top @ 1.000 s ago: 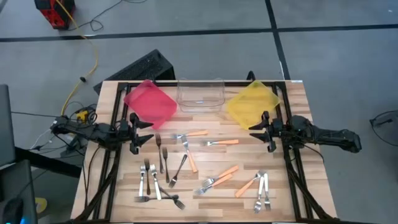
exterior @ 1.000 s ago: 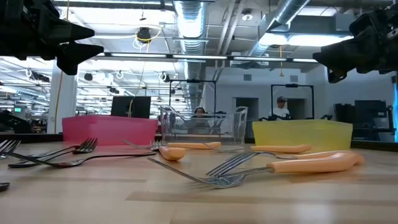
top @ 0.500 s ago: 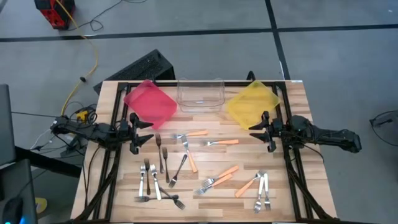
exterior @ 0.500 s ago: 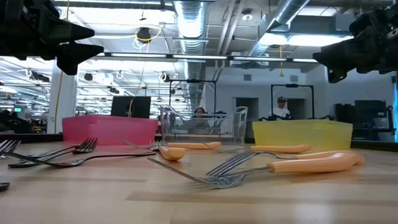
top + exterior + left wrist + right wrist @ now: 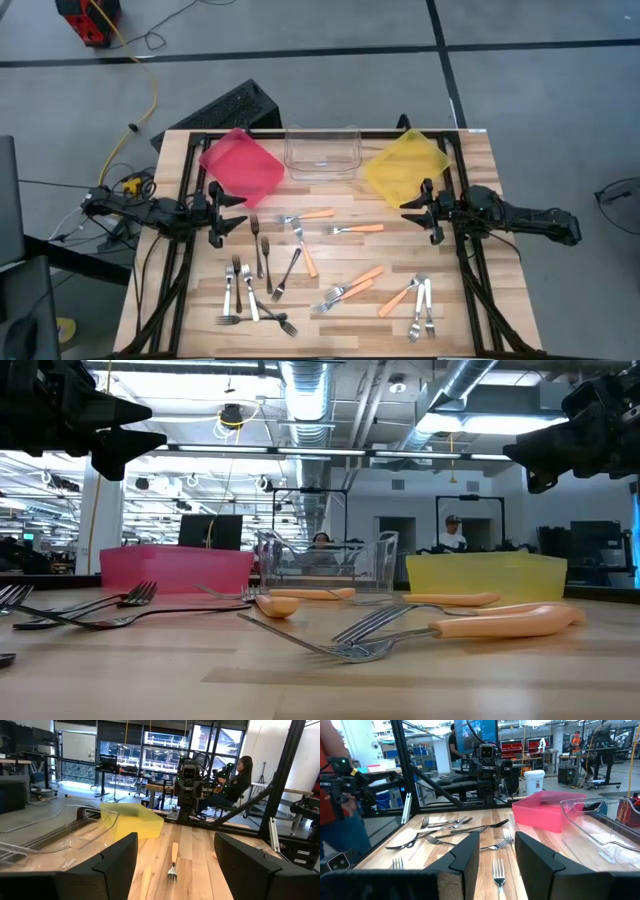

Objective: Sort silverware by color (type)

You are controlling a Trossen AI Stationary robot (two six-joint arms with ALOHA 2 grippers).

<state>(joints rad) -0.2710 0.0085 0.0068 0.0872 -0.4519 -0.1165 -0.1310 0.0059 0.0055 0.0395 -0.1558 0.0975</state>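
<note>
High view: nothing has moved; I see left gripper [image 5: 232, 216] spread, right gripper [image 5: 418, 211] part-open, forks [image 5: 262, 285] unsorted at centre.

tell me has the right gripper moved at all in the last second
No. In the high view the right gripper hangs at the same spot beside the yellow bin as before, near the table's right edge.

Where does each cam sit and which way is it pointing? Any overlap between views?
High: overhead, straight down on the wooden table; both arms show.
Low: table height, level toward the red square bin, clear square bin and yellow square bin.
Left wrist: faces the right arm; own open left gripper at the bottom.
Right wrist: faces the left arm; own right gripper at the bottom.
Shared: the red bin shows in high, low and right wrist views.
</note>
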